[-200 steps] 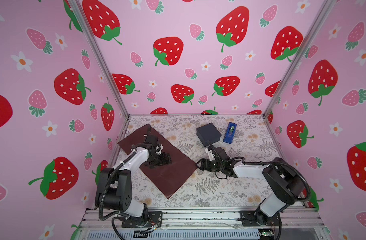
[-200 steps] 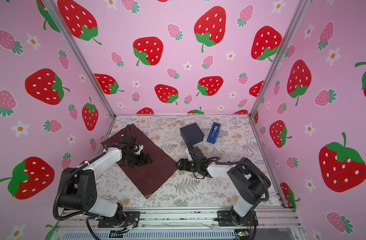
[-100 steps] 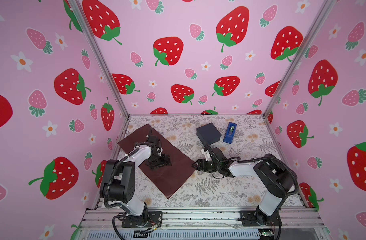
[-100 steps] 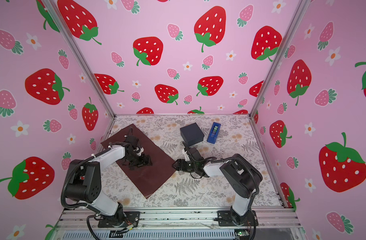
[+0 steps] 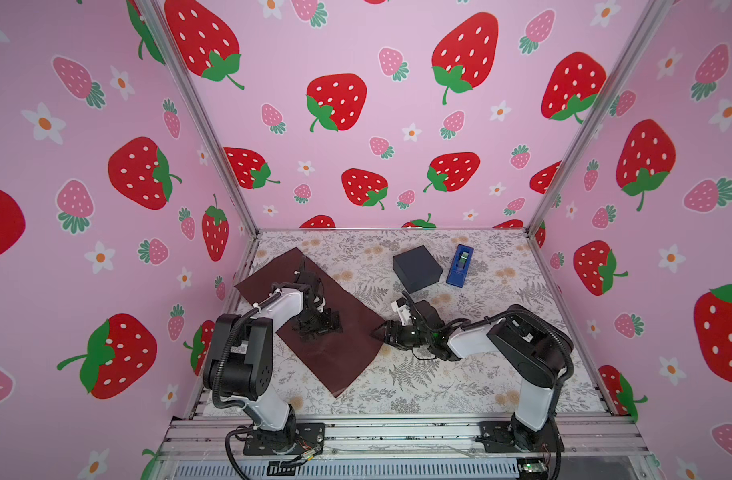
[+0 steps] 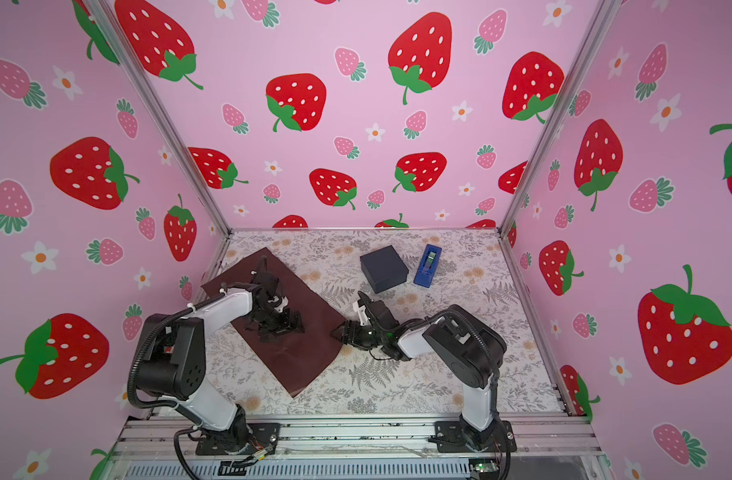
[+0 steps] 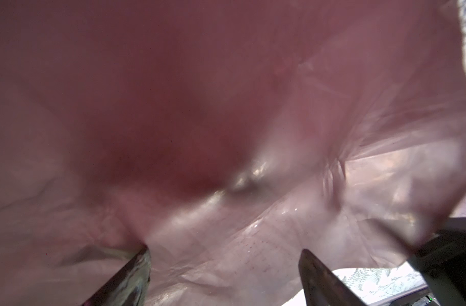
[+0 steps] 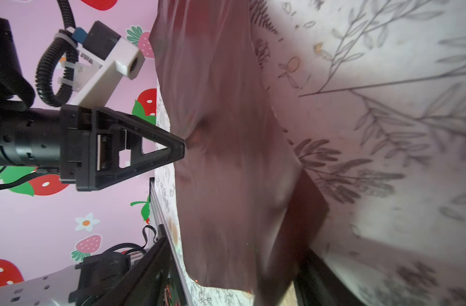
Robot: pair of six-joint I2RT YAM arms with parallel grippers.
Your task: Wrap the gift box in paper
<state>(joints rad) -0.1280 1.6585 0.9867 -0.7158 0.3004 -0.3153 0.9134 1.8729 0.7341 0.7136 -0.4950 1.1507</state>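
The paper (image 5: 347, 353) lies flat on the table's left half, dark maroon face up, in both top views (image 6: 306, 361). My left gripper (image 5: 318, 326) stands open on its middle, and the fingertips (image 7: 136, 265) press into the sheet and dimple it. My right gripper (image 5: 378, 332) is open, low at the paper's right corner. That corner (image 8: 226, 212) lies between its spread jaws, which do not pinch it. The gift box (image 5: 416, 268), dark navy, sits apart at the back, touched by neither gripper.
A bright blue tape dispenser (image 5: 459, 266) lies just right of the gift box. Pink strawberry walls close in the floral table (image 5: 459, 386) on three sides. A metal rail (image 5: 397, 432) runs along the front edge, where both arm bases stand.
My right gripper has slid left along the table to the paper's right corner. The left gripper has stayed on the paper while that arm's elbow swung right.
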